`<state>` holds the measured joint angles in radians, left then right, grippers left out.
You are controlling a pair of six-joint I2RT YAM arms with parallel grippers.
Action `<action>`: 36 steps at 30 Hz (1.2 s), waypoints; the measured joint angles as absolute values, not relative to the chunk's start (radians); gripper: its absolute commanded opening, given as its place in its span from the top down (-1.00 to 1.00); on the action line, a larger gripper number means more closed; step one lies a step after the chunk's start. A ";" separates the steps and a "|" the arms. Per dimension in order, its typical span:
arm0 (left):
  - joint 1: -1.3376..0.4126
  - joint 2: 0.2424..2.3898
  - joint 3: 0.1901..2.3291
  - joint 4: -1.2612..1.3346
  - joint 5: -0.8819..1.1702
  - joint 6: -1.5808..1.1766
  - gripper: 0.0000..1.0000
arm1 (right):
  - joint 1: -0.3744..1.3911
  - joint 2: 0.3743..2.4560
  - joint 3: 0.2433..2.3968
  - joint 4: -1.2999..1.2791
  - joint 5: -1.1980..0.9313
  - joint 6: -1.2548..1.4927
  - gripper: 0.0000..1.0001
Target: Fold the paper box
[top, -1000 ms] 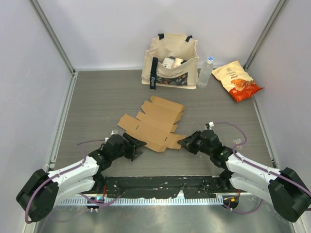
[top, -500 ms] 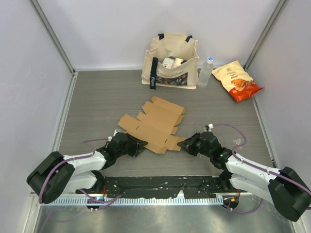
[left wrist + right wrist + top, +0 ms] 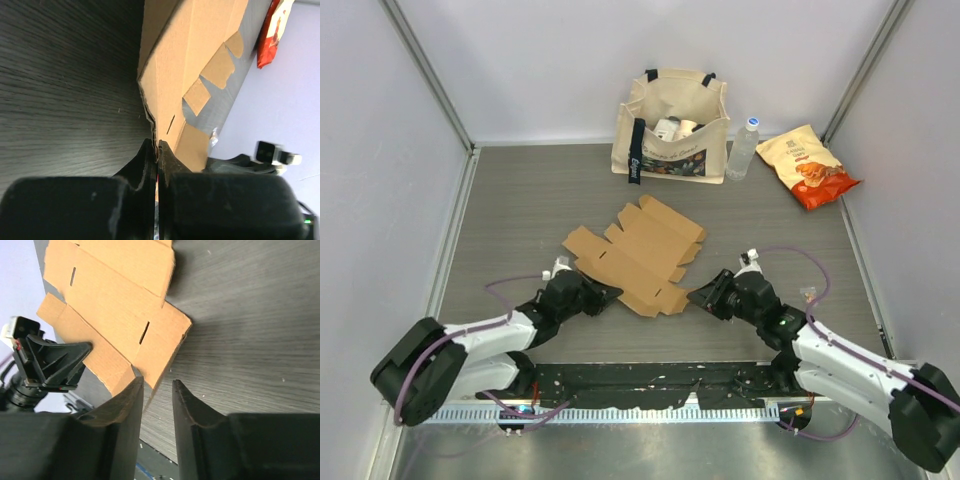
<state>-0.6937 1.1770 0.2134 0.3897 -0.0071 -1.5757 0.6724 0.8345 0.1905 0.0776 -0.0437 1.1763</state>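
The box [image 3: 638, 255] lies unfolded around the middle of the surface [image 3: 520, 200], its near edge toward the arms. Your left gripper [image 3: 607, 296] is clenched on the box's near-left edge, the card pinched between its fingers. Your right gripper [image 3: 701, 297] is released, jaws apart, with the near-right corner still between them. Slide it on until the corner sits deep, close, then raise both sides evenly along one crease. Thin card will likely buckle if you twist.
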 measured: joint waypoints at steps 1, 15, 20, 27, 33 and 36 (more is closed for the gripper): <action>-0.694 1.145 0.214 0.359 -0.015 -1.552 1.00 | 0.672 0.803 0.205 0.039 -0.032 1.131 0.15; -0.619 0.838 0.488 -0.197 0.035 -1.078 1.00 | 0.672 0.791 0.719 -0.403 0.138 0.524 -0.31; -0.554 0.884 0.677 -0.351 0.149 -0.877 1.00 | 0.659 1.005 0.912 -0.442 0.064 0.323 -0.33; -0.484 1.048 0.911 -0.523 0.364 -0.627 1.00 | 0.566 1.271 1.146 -0.451 -0.249 0.072 -0.32; -0.482 1.055 0.943 -0.614 0.468 -0.501 1.00 | 0.537 1.446 1.327 -0.492 -0.425 -0.077 -0.26; -0.482 1.054 0.948 -0.657 0.495 -0.450 1.00 | 0.537 1.507 1.372 -0.502 -0.474 -0.132 -0.25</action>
<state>-0.4820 1.0542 0.9478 -0.6567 0.4946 -0.4496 0.5365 1.5070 1.3724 -0.5022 -0.4736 -0.1318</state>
